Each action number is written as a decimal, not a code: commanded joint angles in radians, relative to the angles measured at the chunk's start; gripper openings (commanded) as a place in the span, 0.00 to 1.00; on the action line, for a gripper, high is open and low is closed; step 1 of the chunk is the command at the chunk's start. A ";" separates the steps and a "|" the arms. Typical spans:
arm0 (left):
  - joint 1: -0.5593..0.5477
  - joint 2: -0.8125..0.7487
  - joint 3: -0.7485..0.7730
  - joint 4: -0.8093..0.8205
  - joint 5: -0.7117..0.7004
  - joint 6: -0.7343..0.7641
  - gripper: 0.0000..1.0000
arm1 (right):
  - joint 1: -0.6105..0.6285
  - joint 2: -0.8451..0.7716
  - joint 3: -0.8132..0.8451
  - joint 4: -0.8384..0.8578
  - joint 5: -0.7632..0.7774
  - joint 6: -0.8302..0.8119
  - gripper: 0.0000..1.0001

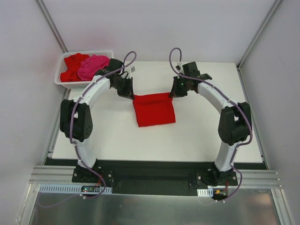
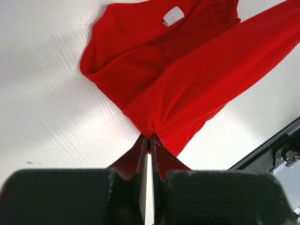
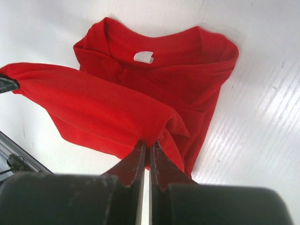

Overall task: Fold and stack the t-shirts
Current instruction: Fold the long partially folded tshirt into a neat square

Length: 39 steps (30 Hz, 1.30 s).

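White counter is bearing a red t-shirt at its middle; a basket at the far-left corner is holding a second red t-shirt and a pink t-shirt. Left pincer and right pincer are each clamping a far corner of the middle shirt.

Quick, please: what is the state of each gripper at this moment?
Left gripper: closed, holding one edge of the red t-shirt.
Right gripper: closed, holding another edge of the same t-shirt.
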 commanded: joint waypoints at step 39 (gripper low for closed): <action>0.068 0.128 0.110 -0.065 -0.026 0.033 0.99 | -0.073 0.126 0.113 0.028 0.016 0.024 0.93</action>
